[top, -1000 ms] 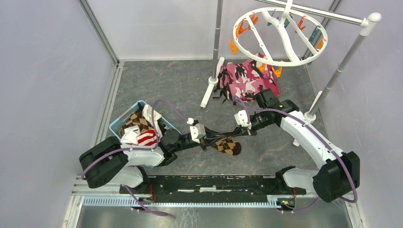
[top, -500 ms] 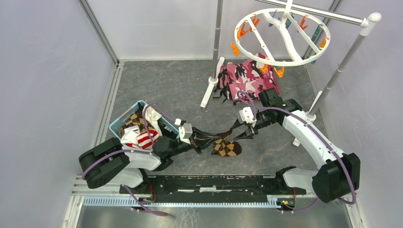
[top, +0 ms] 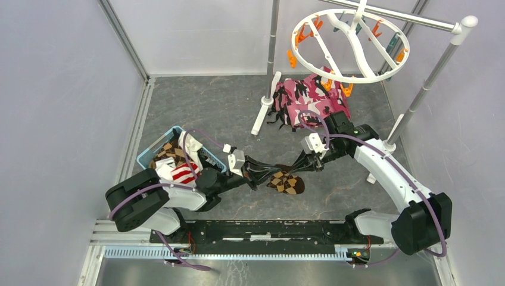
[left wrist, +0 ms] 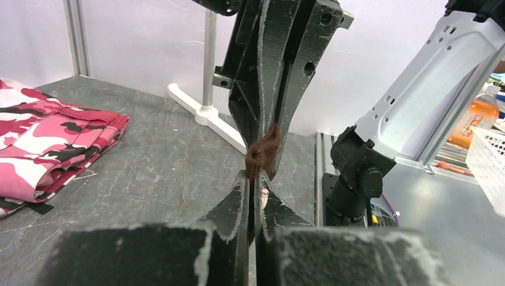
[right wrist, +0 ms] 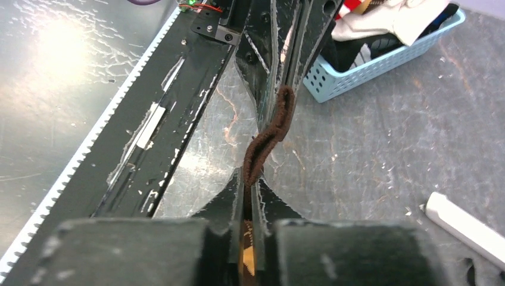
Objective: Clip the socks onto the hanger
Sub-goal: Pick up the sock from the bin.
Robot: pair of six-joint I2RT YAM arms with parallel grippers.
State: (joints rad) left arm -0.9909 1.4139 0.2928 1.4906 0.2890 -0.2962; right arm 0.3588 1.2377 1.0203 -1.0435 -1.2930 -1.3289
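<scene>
Pinched between the narrowly parted fingers of the right claw (right wrist: pixel 251 189): an argyle sock (right wrist: pixel 268 134), a tan diamond showing deep in the gap. Stretched up from there as a fuzzy brown edge, slightly kinked, into the left claw (right wrist: pixel 284 83), clamped tight on the sock's far end. Under the sock, grey marbled tabletop (right wrist: pixel 369 161). Up and right of the sock, a pale blue basket (right wrist: pixel 357 80) heaped with white and dark cloth. Left of the sock, a black base rail (right wrist: pixel 178 107) edged by a toothed white strip. Low and right of the sock, a white bar (right wrist: pixel 464 229) lying flat.
</scene>
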